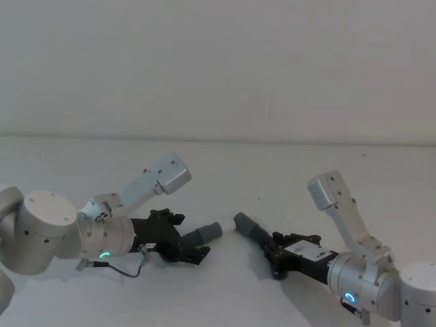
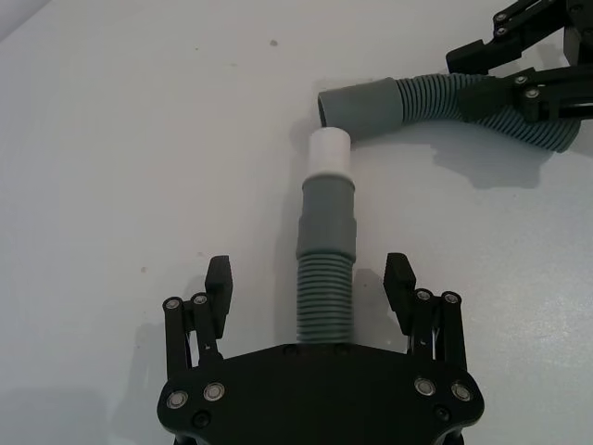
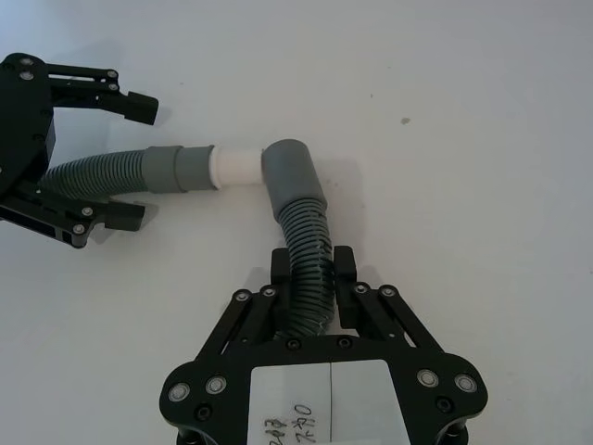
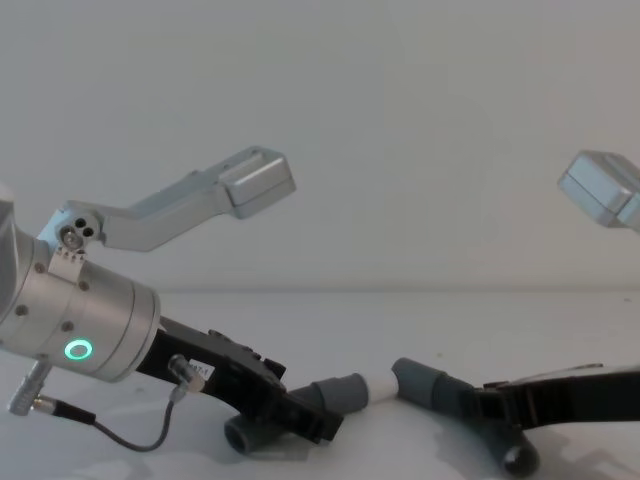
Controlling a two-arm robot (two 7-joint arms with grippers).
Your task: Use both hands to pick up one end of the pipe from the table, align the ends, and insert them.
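Note:
Two dark-grey ribbed pieces of the pipe lie on the white table (image 1: 286, 177). The left piece (image 2: 324, 297) runs between the fingers of my left gripper (image 2: 310, 278), which is open with a gap on each side. Its grey cuff (image 2: 327, 213) ends in a white tip (image 2: 329, 148). My right gripper (image 3: 312, 264) is shut on the ribbed part of the right piece (image 3: 308, 246). That piece's grey cuff (image 3: 289, 171) sits at an angle beside the white tip (image 3: 236, 167), close to it or just touching, with the tip outside it. Head view: left gripper (image 1: 191, 236), right gripper (image 1: 271, 253).
The white table stretches back to a pale wall (image 1: 218, 68). Silver arm links rise above both wrists (image 1: 163, 176) (image 1: 334, 197). A thin grey cable (image 1: 126, 271) hangs from the left wrist.

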